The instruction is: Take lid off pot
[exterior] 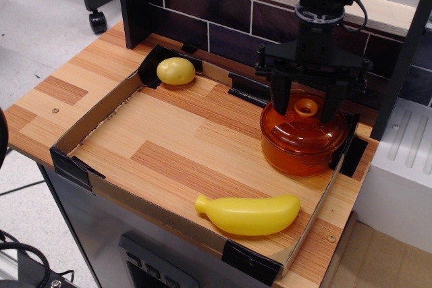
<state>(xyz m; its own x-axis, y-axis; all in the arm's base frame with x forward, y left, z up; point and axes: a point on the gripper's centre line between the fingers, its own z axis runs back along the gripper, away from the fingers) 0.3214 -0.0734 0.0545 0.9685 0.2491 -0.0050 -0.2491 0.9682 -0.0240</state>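
— Right, where to find the lid (297, 126)?

— Seated on the pot (297, 156), at the right end of the cardboard tray (94, 116), toward the far corner and close to the right wall. Ring-shaped knob (306, 107) dead centre on the dome.

— And the gripper (305, 111)?

— Spread wide, poised straight above the lid. One finger to the left of the knob, the other to the right, tips down at about dome level. Holding nothing. Cannot tell from this angle whether touching the plastic or just clear of it.

— So how to do the grasp well?

— Check centring on the knob first, with an equal gap on each side. Lower only far enough to bracket the ring, without pressing into the dome. Close gently on the ring alone: thin, smooth plastic, probably light and slippery, so likely to tip or squirt out under an off-centre pinch. Then lift straight up, slowly, watching for the pot riding along underneath.

— Anything to avoid?

— No sideways drag before clearing the rim, given the tray wall just beside the pot on the right. No concern from the yellow banana (250, 214) at the near edge or the round yellow fruit (175, 71) in the far left corner, both well apart. Plenty of bare tray floor left of the pot for setting the lid down.
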